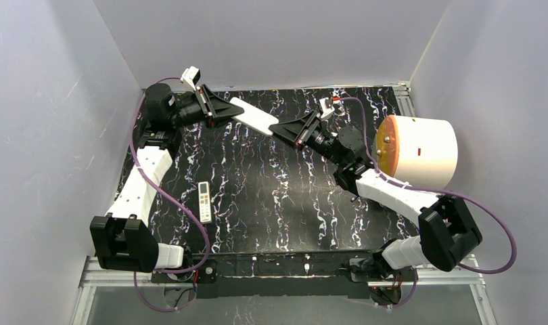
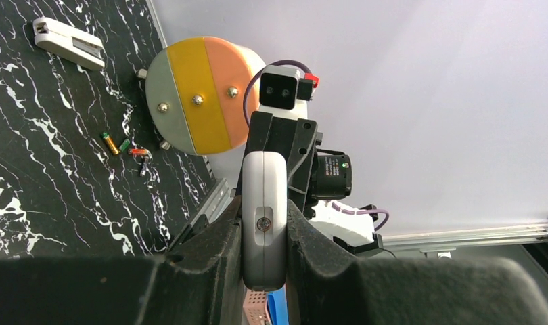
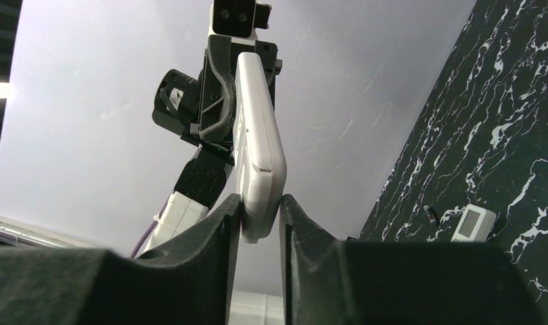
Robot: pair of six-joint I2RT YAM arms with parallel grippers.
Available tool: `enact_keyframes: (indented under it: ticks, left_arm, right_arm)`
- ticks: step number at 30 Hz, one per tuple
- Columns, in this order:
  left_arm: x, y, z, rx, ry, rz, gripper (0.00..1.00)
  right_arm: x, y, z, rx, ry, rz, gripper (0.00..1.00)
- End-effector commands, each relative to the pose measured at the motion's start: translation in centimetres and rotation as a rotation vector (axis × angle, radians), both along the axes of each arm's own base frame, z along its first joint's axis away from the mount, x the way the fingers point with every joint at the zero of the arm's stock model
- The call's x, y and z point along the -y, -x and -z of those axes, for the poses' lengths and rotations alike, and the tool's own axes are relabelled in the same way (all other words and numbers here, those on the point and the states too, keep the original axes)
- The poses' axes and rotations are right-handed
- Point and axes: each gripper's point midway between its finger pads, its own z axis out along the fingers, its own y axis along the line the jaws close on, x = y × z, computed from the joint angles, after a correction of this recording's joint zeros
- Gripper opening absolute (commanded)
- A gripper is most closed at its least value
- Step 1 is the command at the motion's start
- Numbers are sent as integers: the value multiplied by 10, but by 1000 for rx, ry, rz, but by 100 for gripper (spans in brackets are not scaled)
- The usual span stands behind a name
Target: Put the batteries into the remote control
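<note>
While both arms reach over the far side of the black marbled table (image 1: 258, 196), a long white remote (image 1: 254, 116) hangs in the air between them. The left gripper (image 1: 237, 108) is clamped tight on one end of it, and the right gripper (image 1: 276, 128) has its fingers pressed against the other end. Down on the table, the batteries (image 2: 126, 147) lie loose in a small cluster just beside a round white drum (image 1: 420, 152) with an orange-and-yellow face. A smaller remote (image 1: 204, 201) lies near the left arm.
</note>
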Motion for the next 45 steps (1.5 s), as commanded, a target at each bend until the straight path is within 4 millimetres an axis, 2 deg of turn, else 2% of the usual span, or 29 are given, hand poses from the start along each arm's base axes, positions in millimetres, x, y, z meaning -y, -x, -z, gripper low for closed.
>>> enact_keyframes:
  ticks: [1,4,7,12,15,19,23,29,36,38,42,45]
  left_arm:
    - [-2,3,-10,38,16,-7,0]
    - [-2,4,-6,45,6,4,0]
    - [-2,5,-4,67,-5,10,0]
    - [-2,5,-7,124,-26,14,0]
    - [-2,6,-7,158,-41,16,0]
    - [-3,7,-4,206,-66,13,0]
    - [-3,9,-3,233,-79,22,0]
    - [-3,11,0,225,-76,39,0]
    - [-2,12,6,205,-74,43,0]
    - [-3,11,7,212,-81,36,0]
    - [-6,6,18,243,-126,-4,0]
    - [-15,-4,42,218,-236,-70,0]
  right_arm:
    - [-1,0,-14,51,-24,-7,40]
    - [-5,-6,-4,-9,36,-3,62]
    - [-3,-10,10,-71,100,26,64]
    - [4,-12,26,-121,183,66,49]
    - [5,-12,27,-128,216,69,40]
    - [6,-13,29,-151,275,75,39]
    - [5,-14,31,-156,293,74,44]
    - [-3,-15,24,-140,239,38,27]
    - [-5,-16,14,-111,210,33,26]
    - [-5,-15,12,-108,208,32,23]
    - [-5,-17,16,-141,258,38,13]
    - [-6,-19,18,-149,295,36,9]
